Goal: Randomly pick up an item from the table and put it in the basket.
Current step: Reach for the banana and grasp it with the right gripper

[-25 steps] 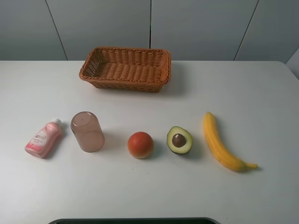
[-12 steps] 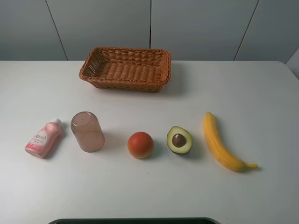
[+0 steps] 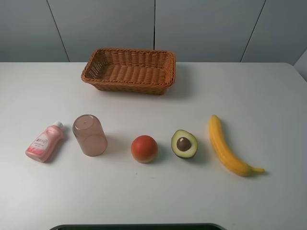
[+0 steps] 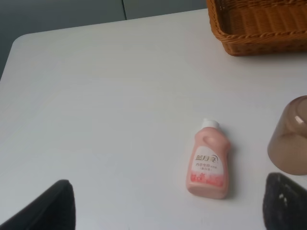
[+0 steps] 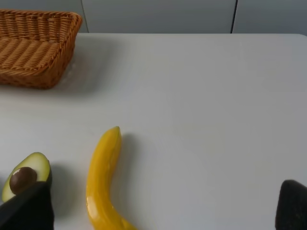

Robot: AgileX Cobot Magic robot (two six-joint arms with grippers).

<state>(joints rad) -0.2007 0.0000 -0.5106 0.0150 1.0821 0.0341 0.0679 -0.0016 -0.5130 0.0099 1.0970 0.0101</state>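
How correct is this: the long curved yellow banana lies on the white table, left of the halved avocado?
Wrong side. In the exterior high view the long curved yellow banana lies on the white table, right of the halved avocado.

one woven basket (image 3: 125, 87), one yellow banana (image 3: 225, 148), one halved avocado (image 3: 184, 143), one round red-orange fruit (image 3: 144, 148), one translucent brown cup (image 3: 89, 135), one pink bottle (image 3: 44, 142) with a white cap: six things in all on a single white counter (image 3: 268, 105), five of them loose items, three of those fruit
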